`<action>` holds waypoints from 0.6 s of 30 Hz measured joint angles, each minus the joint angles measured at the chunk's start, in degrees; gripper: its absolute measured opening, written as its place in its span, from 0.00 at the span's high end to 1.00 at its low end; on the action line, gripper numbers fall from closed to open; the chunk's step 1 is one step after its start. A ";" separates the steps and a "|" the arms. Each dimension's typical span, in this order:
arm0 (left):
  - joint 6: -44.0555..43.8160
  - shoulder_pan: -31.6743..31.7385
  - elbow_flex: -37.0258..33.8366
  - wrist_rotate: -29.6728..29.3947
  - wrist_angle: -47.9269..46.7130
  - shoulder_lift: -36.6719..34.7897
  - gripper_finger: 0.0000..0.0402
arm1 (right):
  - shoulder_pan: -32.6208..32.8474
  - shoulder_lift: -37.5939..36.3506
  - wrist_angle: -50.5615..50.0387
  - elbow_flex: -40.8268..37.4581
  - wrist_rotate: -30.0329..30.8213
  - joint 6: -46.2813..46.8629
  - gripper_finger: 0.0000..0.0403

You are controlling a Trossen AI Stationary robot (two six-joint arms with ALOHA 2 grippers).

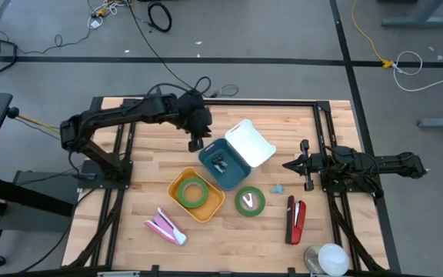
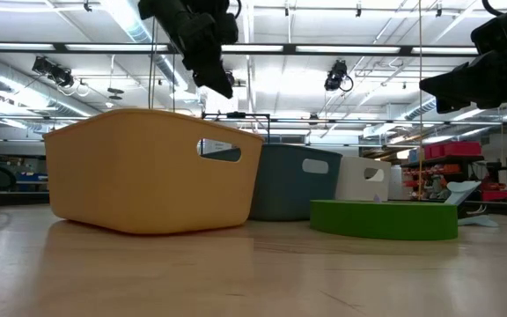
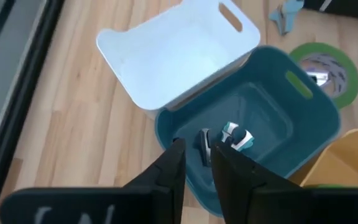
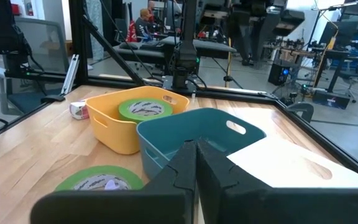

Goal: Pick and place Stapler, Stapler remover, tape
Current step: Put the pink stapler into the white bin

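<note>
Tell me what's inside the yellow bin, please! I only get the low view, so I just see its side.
Observer: A roll of green tape lies flat inside the yellow bin.
Operator: Is anything in the blue one behind it?
Observer: Yes. A small black and teal item, likely the staple remover, lies on the floor of the teal bin.
Operator: Where is that dark claw up top?
Observer: That is the left claw. It hangs above the table beside the teal bin's corner, on the left arm's side.
</note>
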 joint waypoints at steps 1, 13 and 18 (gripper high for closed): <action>0.00 0.03 0.00 0.00 0.04 -0.47 0.82 | 0.00 0.00 0.02 0.00 0.00 0.02 0.97; 0.03 0.09 0.00 -0.68 -0.26 -2.81 0.91 | 0.01 0.00 0.01 0.00 0.00 0.02 0.97; 0.04 0.09 0.00 -0.68 -0.39 -2.80 0.94 | 0.02 0.00 0.00 0.00 0.01 0.02 0.97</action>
